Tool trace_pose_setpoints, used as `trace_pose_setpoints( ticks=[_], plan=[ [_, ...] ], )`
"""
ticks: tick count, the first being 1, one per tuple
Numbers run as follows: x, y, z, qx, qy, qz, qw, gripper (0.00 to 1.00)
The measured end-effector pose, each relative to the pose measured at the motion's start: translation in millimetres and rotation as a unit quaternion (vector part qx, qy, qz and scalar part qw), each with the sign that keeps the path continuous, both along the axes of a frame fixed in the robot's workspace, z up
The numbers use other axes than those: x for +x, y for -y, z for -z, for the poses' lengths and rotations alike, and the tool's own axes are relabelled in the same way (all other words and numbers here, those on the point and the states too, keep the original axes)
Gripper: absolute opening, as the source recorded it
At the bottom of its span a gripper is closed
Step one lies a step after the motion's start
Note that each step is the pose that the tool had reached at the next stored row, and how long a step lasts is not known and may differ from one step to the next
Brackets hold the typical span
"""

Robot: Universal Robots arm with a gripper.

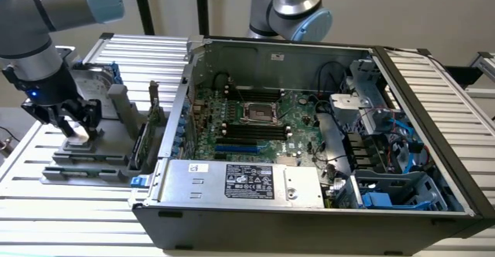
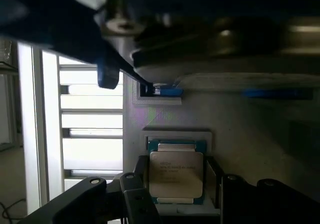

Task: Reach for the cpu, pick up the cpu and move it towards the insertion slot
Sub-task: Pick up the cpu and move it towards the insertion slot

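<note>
- Wrist view: cpu (image 2: 176, 176) sits flat in a shallow pocket of the grey holder (image 2: 250, 134), metal lid up, not lifted.
- Gripper (image 2: 178, 189) is down over it. Fingers (image 2: 134, 199) stand apart, one beside each of two opposite chip edges, close in. Cannot tell if they touch the edges.
- Step in hand, by my read: end of the reach, start of the grasp.
- Doing it well: keep the jaws square to the chip edges and centred, so both pads meet it together. One-sided contact would likely slide or tilt the chip in its pocket.
- Grip needs low force. Part is thin and flat, with little edge to hold. Keep it level.
- Cpu look: small flat square, matt silvery-grey lid with faint printed text lines, green-blue board border showing round the lid.
- Exterior view: gripper and holder are at about 9 o'clock from the open computer case (image 1: 309, 228), on the exterior view's left, on the slatted table (image 1: 46, 210).
- Insertion slot (image 1: 259, 113): dark square socket in a shiny bracket on the motherboard, roughly 3 o'clock from the gripper and well apart from it, with the case wall between.
- Black memory slots (image 1: 251, 132) lie just beside the socket at its 6 o'clock.
</note>
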State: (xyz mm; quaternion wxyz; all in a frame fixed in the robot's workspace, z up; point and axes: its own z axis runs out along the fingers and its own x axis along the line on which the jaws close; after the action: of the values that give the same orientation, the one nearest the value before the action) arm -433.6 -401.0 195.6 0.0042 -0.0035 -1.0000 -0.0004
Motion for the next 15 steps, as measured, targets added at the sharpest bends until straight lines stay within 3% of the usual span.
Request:
trace_pose_setpoints(
  ticks=[15],
  plan=[
    [5.6, 0.0, -64.8, 0.0000, -0.0004, 0.000, 1.0000, 0.55]
  ],
)
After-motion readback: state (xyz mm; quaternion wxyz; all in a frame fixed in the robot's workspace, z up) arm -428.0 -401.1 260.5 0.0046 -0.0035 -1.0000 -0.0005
